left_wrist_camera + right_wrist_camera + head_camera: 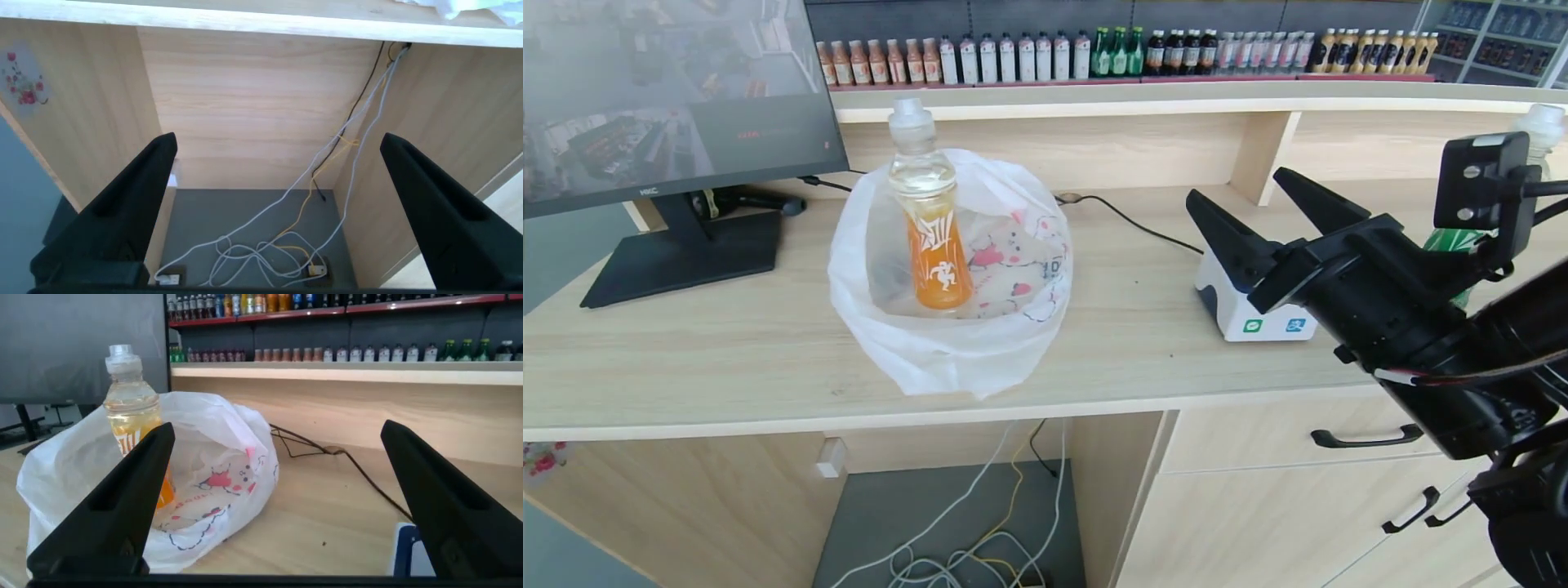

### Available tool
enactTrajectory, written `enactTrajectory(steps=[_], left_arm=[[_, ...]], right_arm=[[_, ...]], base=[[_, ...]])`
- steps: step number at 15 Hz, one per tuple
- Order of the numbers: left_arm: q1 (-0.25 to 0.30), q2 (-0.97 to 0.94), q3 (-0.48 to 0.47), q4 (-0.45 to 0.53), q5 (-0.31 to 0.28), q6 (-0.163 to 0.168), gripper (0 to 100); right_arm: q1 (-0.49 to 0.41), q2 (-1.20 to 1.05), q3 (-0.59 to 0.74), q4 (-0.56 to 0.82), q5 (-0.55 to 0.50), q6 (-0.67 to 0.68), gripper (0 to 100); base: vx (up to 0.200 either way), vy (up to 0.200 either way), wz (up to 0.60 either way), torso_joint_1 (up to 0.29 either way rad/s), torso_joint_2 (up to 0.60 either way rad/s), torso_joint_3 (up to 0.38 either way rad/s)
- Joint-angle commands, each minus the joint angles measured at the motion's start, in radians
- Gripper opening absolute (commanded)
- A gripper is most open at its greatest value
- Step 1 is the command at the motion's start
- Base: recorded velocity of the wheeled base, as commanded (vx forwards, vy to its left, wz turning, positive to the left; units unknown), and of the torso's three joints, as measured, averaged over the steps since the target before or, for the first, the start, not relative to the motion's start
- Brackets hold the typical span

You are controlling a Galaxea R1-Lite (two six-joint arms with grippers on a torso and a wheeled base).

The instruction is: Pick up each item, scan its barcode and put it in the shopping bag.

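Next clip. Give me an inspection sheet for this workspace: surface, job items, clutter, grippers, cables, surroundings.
Surface: pale wooden counter.
Job's things: orange-labelled bottle upright inside the white shopping bag; scanner to its right; green-labelled bottle at far right, partly hidden behind the right arm.
Clutter: monitor at the counter's left end.
Grippers: right gripper open, raised near the scanner; left gripper open, below the counter top.
Cables: black cable across the counter behind the bag; white and yellow cables loose under the counter.
Surroundings: shelf of bottles behind the counter.
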Motion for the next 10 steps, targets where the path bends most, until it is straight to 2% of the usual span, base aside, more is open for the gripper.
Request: enactTrajectory(steps=[1, 10], left_arm=[[0.000, 0.000, 0.000, 0.000, 0.000, 0.000, 100], [0.000, 0.000, 0.000, 0.000, 0.000, -0.003, 100]], right_arm=[[0.000, -0.005, 0.007, -0.001, 0.000, -0.001, 100], [0.000, -0.005, 0.027, -0.002, 0.000, -0.001, 100]], base=[[0.000, -0.200, 0.00, 0.002, 0.00, 0.002], [0.000, -0.200, 0.00, 0.003, 0.00, -0.001]])
